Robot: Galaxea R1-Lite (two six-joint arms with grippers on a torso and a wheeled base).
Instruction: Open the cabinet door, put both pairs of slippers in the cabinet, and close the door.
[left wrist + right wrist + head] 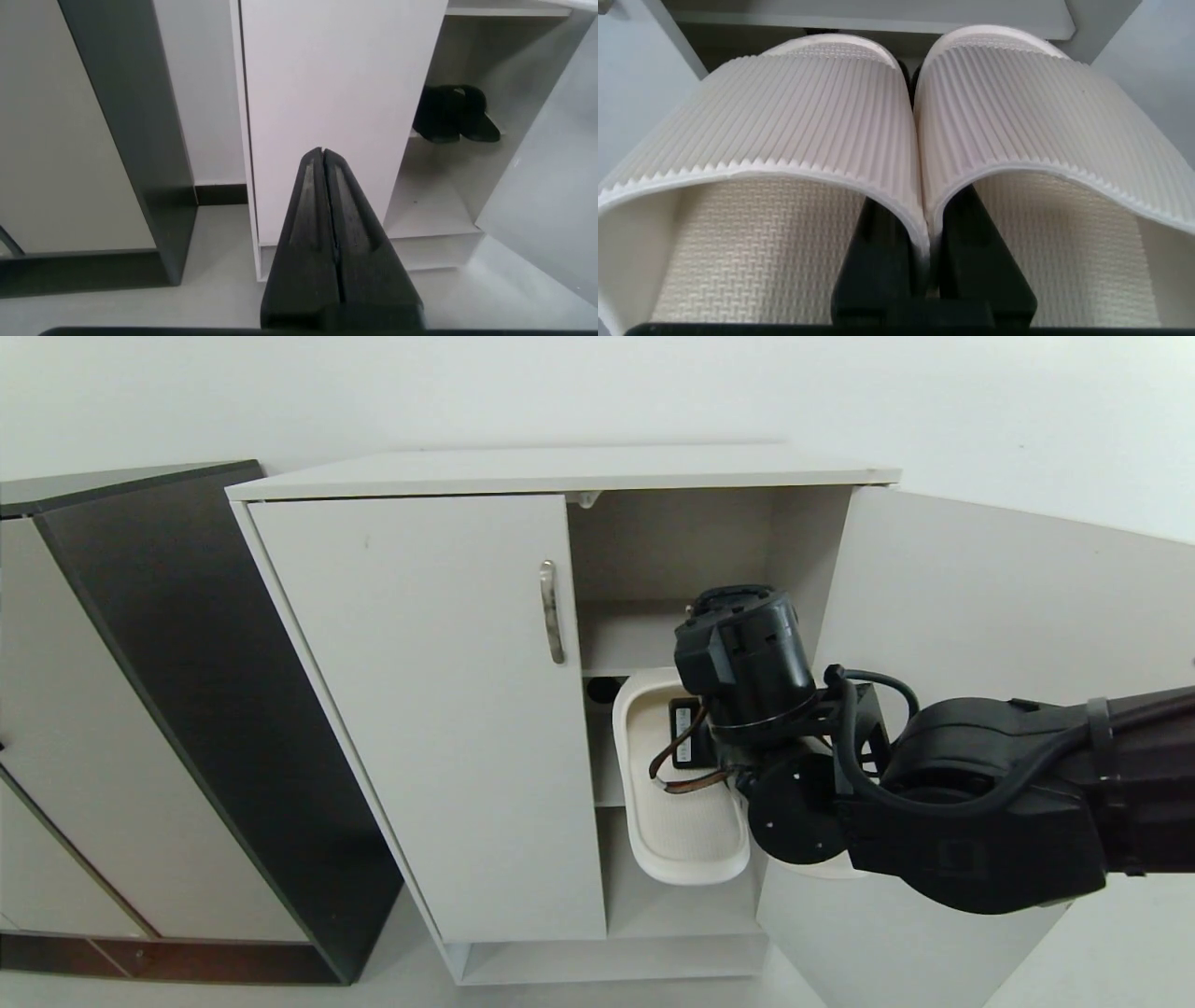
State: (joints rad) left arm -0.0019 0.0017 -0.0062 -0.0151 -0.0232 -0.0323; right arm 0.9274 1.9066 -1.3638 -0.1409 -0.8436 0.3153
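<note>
The right gripper clamped the white slippers side by side, toes pointing into the open cabinet just ahead; the left gripper hung shut, empty, well back.

The white cabinet stands with its right door open; the right arm extends into the opening above a cream slipper.

It looked like a plain home entryway. A white shoe cabinet with shelves stood against a bare white wall beside a dark-sided cupboard, and black slippers sat on one shelf.
</note>
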